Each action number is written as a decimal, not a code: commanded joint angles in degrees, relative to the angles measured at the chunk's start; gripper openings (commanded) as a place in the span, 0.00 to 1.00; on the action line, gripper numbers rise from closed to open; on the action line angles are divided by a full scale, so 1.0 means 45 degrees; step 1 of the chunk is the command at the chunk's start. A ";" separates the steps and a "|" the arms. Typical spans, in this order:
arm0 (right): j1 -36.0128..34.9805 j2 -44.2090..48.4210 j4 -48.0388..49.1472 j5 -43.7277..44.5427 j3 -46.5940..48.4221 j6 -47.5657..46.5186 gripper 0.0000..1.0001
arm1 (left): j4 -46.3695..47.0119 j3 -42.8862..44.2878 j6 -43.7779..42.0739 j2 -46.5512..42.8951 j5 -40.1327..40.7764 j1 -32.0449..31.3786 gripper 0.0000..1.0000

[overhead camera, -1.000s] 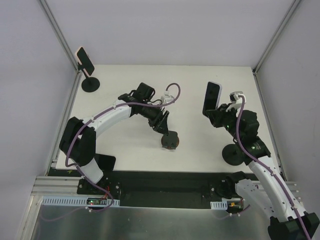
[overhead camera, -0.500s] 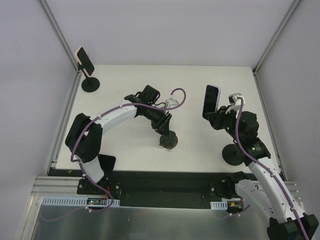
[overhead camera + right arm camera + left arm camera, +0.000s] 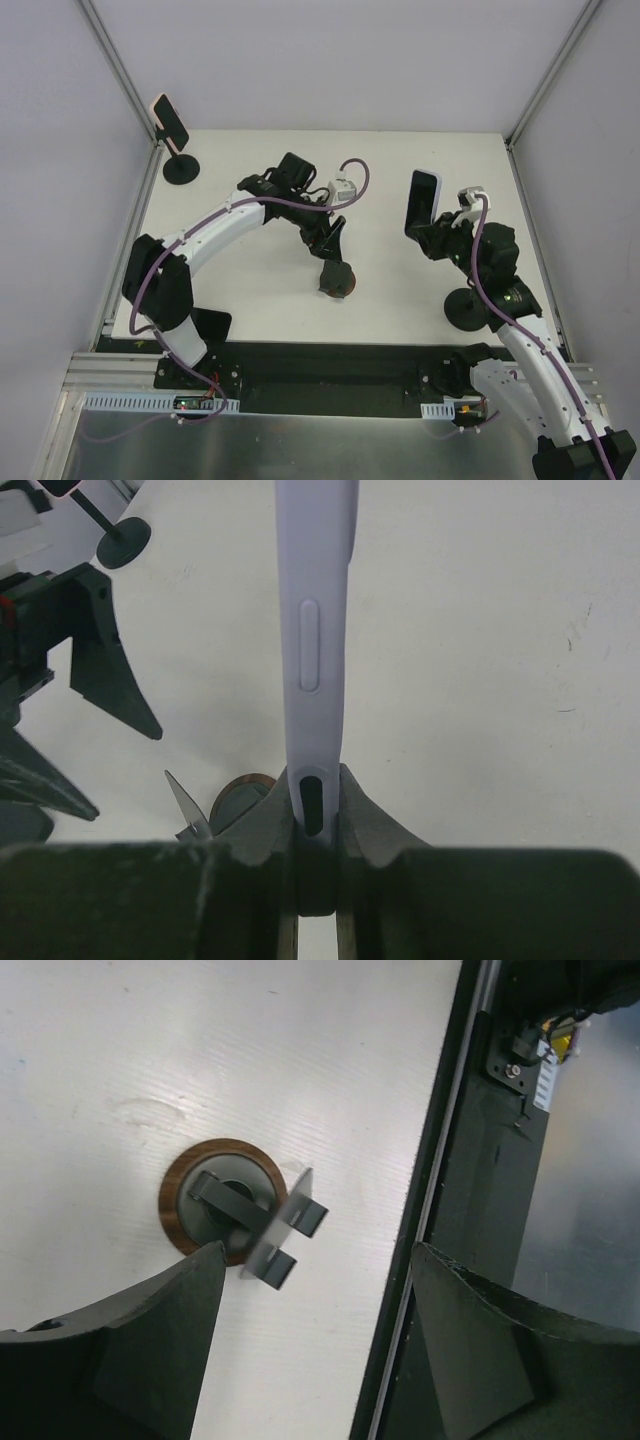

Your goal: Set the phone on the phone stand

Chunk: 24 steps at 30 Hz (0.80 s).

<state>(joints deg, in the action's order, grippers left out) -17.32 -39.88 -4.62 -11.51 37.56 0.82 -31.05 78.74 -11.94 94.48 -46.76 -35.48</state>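
The phone (image 3: 423,202), dark-screened in a lavender case, stands upright in my right gripper (image 3: 436,235), which is shut on its lower end. In the right wrist view the case edge (image 3: 318,630) rises from between my fingers (image 3: 262,825). The empty phone stand (image 3: 337,282) has a round brown-rimmed base and a tilted metal cradle; it sits at mid-table, left of the phone. My left gripper (image 3: 328,240) hangs open just behind and above it, holding nothing. The left wrist view shows the stand (image 3: 222,1208) and its cradle (image 3: 285,1225) past my spread fingers (image 3: 120,1350).
A second phone (image 3: 170,120) rests on a black stand (image 3: 181,168) at the far left corner. A black round base (image 3: 466,309) sits under my right arm. The table's front edge (image 3: 430,1210) lies close to the empty stand. Walls enclose three sides.
My left gripper has drawn back a little from the empty stand, which has stayed put. My right gripper has kept the phone almost still.
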 commanded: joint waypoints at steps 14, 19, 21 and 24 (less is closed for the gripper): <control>0.0314 0.0522 0.1262 -0.0509 -0.0046 -0.0084 0.01 | -0.1636 0.0686 -0.1702 0.2287 0.0567 -0.0102 0.22; 0.0353 0.0581 0.1301 -0.0548 -0.0124 -0.0104 0.01 | -0.0138 0.0045 -0.0278 0.1624 0.2399 -0.0064 0.00; 0.0353 0.0600 0.1301 -0.0607 -0.0182 -0.0084 0.01 | 0.0490 -0.0347 0.1024 0.0866 0.4214 0.0228 0.00; 0.0334 0.0581 0.1418 -0.0762 -0.0299 -0.0104 0.01 | 0.2382 -0.1751 0.3384 -0.0848 0.6791 0.1530 0.00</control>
<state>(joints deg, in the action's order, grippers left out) -16.14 -38.44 -4.75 -12.99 36.49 0.82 -30.94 76.84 -10.48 101.45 -35.16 -35.53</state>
